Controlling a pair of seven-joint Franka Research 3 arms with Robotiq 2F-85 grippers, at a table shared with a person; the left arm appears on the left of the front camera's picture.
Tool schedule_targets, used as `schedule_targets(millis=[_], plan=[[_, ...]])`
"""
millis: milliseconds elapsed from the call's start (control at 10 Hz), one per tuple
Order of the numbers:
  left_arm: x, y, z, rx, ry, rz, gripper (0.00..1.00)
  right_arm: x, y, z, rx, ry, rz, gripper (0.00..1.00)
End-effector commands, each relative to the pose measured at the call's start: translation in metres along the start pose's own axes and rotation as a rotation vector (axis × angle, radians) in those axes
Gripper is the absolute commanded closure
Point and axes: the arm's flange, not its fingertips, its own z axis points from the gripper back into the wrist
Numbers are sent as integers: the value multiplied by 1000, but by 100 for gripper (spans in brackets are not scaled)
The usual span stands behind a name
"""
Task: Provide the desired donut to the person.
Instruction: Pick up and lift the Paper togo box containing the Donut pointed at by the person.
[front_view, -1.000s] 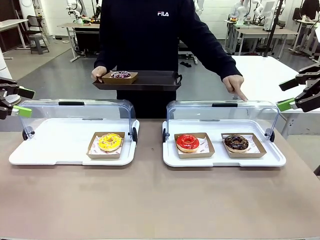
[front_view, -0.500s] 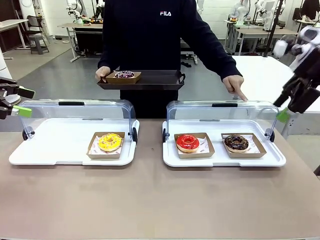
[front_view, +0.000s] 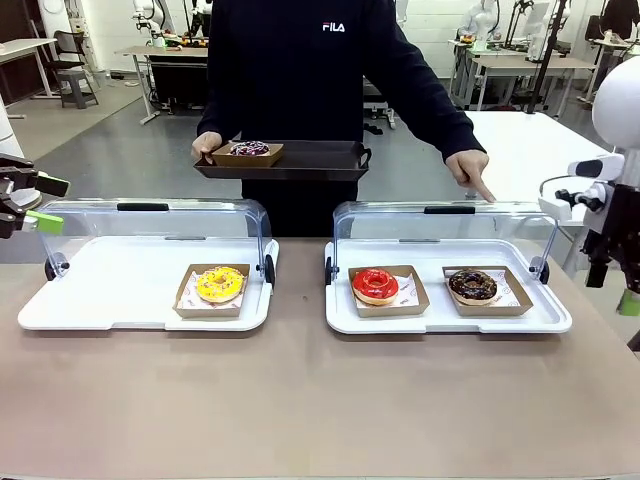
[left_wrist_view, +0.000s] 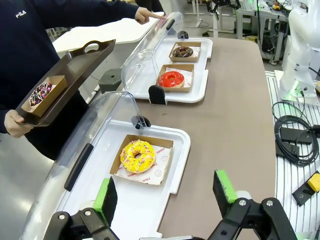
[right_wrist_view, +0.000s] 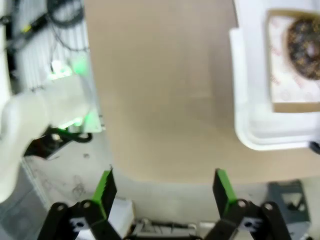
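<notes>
At the far left the left claw (front_view: 48, 200) hangs with its jaws spread and holds nothing. Near it a yellow donut (front_view: 220, 283) lies in the left white tray (front_view: 80, 300).

In the middle the person (front_view: 300, 70) carries a black tray (front_view: 310, 160) with a sprinkled donut (front_view: 250, 149) already on it.

In the right white tray (front_view: 545, 322) lie a red donut (front_view: 375, 285) and, beside it, the chocolate donut (front_view: 473, 286). The person's hand (front_view: 468, 168) points down above the chocolate one, so it is probably the wanted one.

It looks light, soft and easy to crush, and its glaze is probably sticky. Its brown paper tray (front_view: 512, 302) is stiffer, so its rim seems the better place to take hold.

The clear cover (front_view: 445, 232) stands up behind the donuts, between them and the person, and the red donut is a close neighbour.

At the far right the right claw (right_wrist_view: 163, 186) is released and empty, above the table (right_wrist_view: 160, 100) edge beside that tray.
</notes>
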Motion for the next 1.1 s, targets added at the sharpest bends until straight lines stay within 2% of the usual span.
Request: schedule_targets(millis=[0, 300, 500, 600, 800, 1000], plan=[[-1, 0, 0, -2, -14, -6, 0, 10, -3, 22, -14, -38, -102, 0], [-1, 0, 0, -2, -14, -6, 0, 6, -2, 21, -29, -30, -75, 0], [-1, 0, 0, -2, -14, -6, 0, 4, 2, -40, -149, -19, 90, 0], [-1, 0, 0, -2, -14, -6, 0, 6, 0, -58, -198, -5, 104, 0], [-1, 0, 0, -2, -14, -6, 0, 11, -24, -86, -324, -1, 200, 0], [-1, 0, 0, -2, -14, -6, 0, 16, -42, -95, -377, 2, 232, 0]])
